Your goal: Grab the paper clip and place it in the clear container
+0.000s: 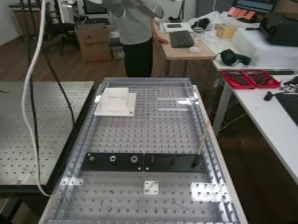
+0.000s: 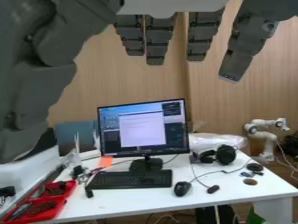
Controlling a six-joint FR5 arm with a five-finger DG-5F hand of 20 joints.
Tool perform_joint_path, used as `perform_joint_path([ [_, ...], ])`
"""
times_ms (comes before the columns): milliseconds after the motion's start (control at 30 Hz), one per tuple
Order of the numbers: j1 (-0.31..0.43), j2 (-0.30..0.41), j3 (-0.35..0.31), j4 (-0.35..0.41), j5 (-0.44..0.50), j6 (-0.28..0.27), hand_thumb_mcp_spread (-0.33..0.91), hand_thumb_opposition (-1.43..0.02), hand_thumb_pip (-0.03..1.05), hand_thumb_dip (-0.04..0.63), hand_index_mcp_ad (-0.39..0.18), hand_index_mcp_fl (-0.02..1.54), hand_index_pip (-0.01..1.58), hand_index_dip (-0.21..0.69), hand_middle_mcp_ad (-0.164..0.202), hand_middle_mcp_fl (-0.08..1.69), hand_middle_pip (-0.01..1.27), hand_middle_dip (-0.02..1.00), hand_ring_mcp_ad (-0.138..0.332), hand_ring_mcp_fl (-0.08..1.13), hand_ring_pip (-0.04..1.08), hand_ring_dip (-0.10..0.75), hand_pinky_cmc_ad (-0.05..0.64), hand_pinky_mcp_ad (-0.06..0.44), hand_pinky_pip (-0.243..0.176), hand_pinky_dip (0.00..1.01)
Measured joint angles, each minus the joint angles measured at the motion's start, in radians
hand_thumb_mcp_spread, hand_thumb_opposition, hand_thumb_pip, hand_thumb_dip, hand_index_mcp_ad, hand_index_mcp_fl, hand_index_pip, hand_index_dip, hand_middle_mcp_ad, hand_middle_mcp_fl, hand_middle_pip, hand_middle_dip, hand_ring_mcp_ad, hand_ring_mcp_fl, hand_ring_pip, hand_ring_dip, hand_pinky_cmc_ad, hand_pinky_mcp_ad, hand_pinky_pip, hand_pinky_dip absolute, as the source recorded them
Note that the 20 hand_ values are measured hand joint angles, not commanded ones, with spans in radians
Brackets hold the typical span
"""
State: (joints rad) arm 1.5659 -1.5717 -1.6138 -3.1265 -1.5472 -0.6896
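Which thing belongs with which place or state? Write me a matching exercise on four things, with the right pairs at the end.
Things:
1. White block
2. Black plates
3. Red trays
4. Hand

Places or states:
A. Open, with fingers straight
B. On the white table at the high view's right
C. Near the far end of the bench
D. In a row across the bench, in its nearer half

Right pairs: 1-C, 2-D, 3-B, 4-A
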Motion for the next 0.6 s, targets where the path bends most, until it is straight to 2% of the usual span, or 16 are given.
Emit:
perform_joint_path([
  [267,-0.019,-0.015,-0.032,0.038,0.002,-0.012,0.34,-0.76,0.48,0.143,-0.012,0.01,0.08,0.063,0.007,0.04,0.13,0.17,0.155,0.00,0.09,0.106,0.379,0.312,-0.094,0.47],
  [333,-0.022,-0.018,-0.038,0.048,0.003,-0.017,0.34,-0.77,0.48,0.169,-0.021,0.01,0.08,0.049,0.007,0.08,0.14,0.19,0.155,0.00,0.09,0.110,0.379,0.316,-0.094,0.47],
  [467,-0.030,-0.026,-0.051,0.065,0.006,-0.029,0.37,-0.77,0.55,0.195,-0.026,0.01,0.08,0.031,0.005,0.17,0.14,0.24,0.155,0.00,0.09,0.110,0.379,0.312,-0.094,0.48],
  [600,-0.041,-0.036,-0.058,0.072,-0.002,-0.026,0.39,-0.79,0.56,0.222,-0.028,0.01,0.09,0.012,0.003,0.30,0.14,0.30,0.152,0.00,0.08,0.115,0.379,0.312,-0.094,0.44],
])
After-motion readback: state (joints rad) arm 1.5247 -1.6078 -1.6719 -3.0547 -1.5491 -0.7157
